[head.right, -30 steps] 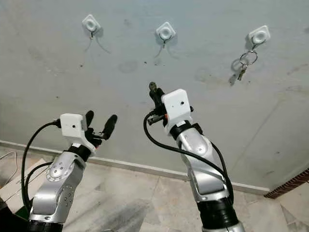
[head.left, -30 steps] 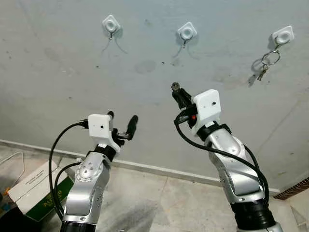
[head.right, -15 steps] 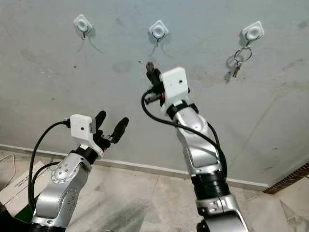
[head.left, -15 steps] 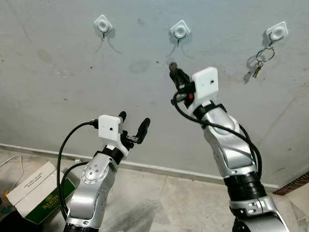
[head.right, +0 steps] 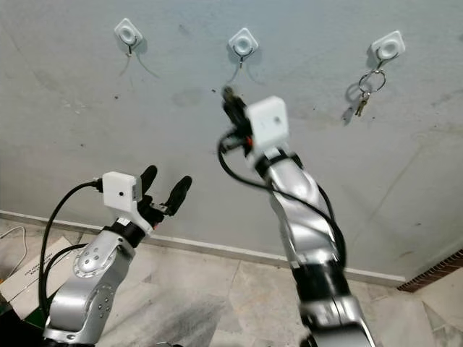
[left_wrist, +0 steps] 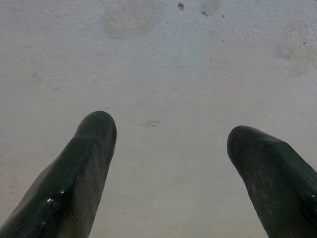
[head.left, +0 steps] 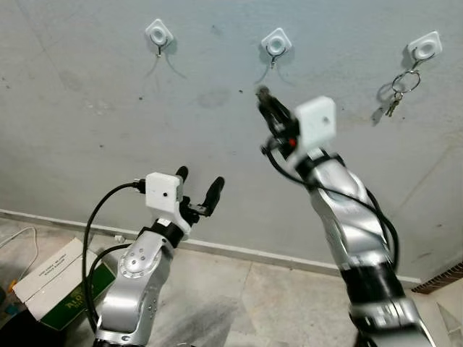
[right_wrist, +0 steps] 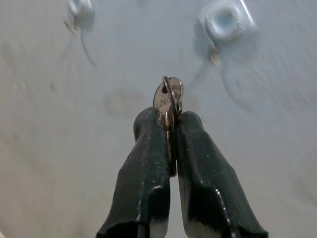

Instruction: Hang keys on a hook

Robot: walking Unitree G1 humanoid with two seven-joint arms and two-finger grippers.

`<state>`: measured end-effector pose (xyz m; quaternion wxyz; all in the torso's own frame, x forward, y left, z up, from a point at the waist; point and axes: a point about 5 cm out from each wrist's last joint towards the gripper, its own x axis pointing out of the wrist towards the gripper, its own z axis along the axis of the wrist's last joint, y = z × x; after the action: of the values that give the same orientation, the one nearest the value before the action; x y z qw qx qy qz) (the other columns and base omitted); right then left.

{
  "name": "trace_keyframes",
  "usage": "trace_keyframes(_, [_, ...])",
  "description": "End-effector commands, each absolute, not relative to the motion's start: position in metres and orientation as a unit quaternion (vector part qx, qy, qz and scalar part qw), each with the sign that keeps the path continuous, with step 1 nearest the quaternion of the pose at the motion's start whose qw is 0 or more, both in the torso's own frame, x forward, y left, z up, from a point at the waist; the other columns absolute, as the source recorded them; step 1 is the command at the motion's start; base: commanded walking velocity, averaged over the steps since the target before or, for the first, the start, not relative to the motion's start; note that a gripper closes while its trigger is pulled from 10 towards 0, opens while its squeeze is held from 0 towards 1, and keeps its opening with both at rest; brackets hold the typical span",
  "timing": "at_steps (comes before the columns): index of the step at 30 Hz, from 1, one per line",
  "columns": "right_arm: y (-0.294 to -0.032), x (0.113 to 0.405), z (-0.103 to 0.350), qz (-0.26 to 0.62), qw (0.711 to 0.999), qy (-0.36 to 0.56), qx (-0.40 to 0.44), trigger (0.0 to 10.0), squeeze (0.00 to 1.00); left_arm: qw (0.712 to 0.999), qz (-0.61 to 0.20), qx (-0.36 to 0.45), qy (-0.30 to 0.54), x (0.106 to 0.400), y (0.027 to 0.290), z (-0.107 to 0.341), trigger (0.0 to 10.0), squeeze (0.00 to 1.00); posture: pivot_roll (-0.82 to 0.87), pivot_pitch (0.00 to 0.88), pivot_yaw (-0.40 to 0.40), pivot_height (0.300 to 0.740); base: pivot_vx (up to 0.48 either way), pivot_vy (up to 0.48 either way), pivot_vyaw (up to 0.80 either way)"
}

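Right wrist view shows the right gripper (right_wrist: 171, 124) clenched on the keys (right_wrist: 168, 96), whose ring sticks out past the fingertips, just below and left of the middle hook (right_wrist: 224, 20). Over the last second this arm has risen toward that hook. Lower left, the left gripper (head.left: 197, 189) hangs open, empty.

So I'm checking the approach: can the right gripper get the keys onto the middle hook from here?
Probably yes: the right gripper, shut on the keys, sits just below the middle hook, with bare wall between.
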<state>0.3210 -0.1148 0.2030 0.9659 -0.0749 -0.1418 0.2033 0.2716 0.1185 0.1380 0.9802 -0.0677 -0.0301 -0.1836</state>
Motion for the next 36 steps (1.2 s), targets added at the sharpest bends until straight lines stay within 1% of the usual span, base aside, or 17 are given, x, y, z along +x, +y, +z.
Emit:
trace_keyframes(1, [-0.118,0.313,0.208,0.200,0.965,-0.150,-0.080,10.0,0.00,0.982,-0.177,-0.059,-0.036,0.268,0.124,0.141,10.0,0.00,-0.03,0.097,0.038,0.740,0.000,0.000,0.00])
trace_keyframes(3, [-0.131,0.300,0.199,0.186,0.969,-0.133,-0.089,10.0,0.00,0.983,-0.174,-0.056,-0.032,0.263,0.128,0.139,10.0,0.00,-0.04,0.096,0.043,0.740,0.000,0.000,0.00])
trace_keyframes(4, [-0.131,0.300,0.199,0.186,0.969,-0.133,-0.089,10.0,0.00,0.983,-0.174,-0.056,-0.032,0.263,0.128,0.139,10.0,0.00,-0.04,0.096,0.043,0.740,0.000,0.000,0.00])
trace_keyframes(5, [-0.143,0.289,0.191,0.169,0.974,-0.117,-0.095,10.0,0.00,0.983,-0.171,-0.054,-0.030,0.259,0.132,0.138,10.0,0.00,-0.04,0.097,0.045,0.740,0.000,0.000,0.00])
trace_keyframes(8, [-0.160,0.274,0.177,0.145,0.980,-0.087,-0.105,10.0,0.00,0.986,-0.160,-0.047,-0.020,0.252,0.138,0.134,10.0,0.00,-0.05,0.098,0.049,0.740,0.000,0.000,0.00])
trace_keyframes(12, [-0.175,0.255,0.161,0.124,0.986,-0.045,-0.102,10.0,0.00,0.985,-0.164,-0.050,-0.005,0.241,0.143,0.128,10.0,0.00,-0.05,0.098,0.051,0.740,0.000,0.000,0.00])
trace_keyframes(13, [-0.179,0.243,0.156,0.123,0.986,-0.026,-0.107,10.0,0.00,0.985,-0.164,-0.046,0.002,0.236,0.146,0.126,10.0,0.00,-0.05,0.098,0.052,0.740,0.000,0.000,0.00])
trace_keyframes(20, [-0.181,0.226,0.149,0.119,0.987,0.003,-0.105,10.0,0.00,0.983,-0.176,-0.048,0.011,0.230,0.148,0.124,10.0,0.00,-0.06,0.098,0.052,0.740,0.000,0.000,0.00])
trace_keyframes(34, [-0.171,0.229,0.153,0.121,0.988,0.004,-0.095,10.0,0.00,0.979,-0.196,-0.053,0.006,0.233,0.146,0.128,10.0,0.00,-0.06,0.088,0.051,0.740,0.000,0.000,0.00])
trace_keyframes(36, [-0.171,0.230,0.153,0.122,0.988,0.004,-0.096,10.0,0.00,0.979,-0.197,-0.055,0.007,0.233,0.145,0.127,10.0,0.00,-0.05,0.089,0.051,0.740,0.244,0.000,0.00])
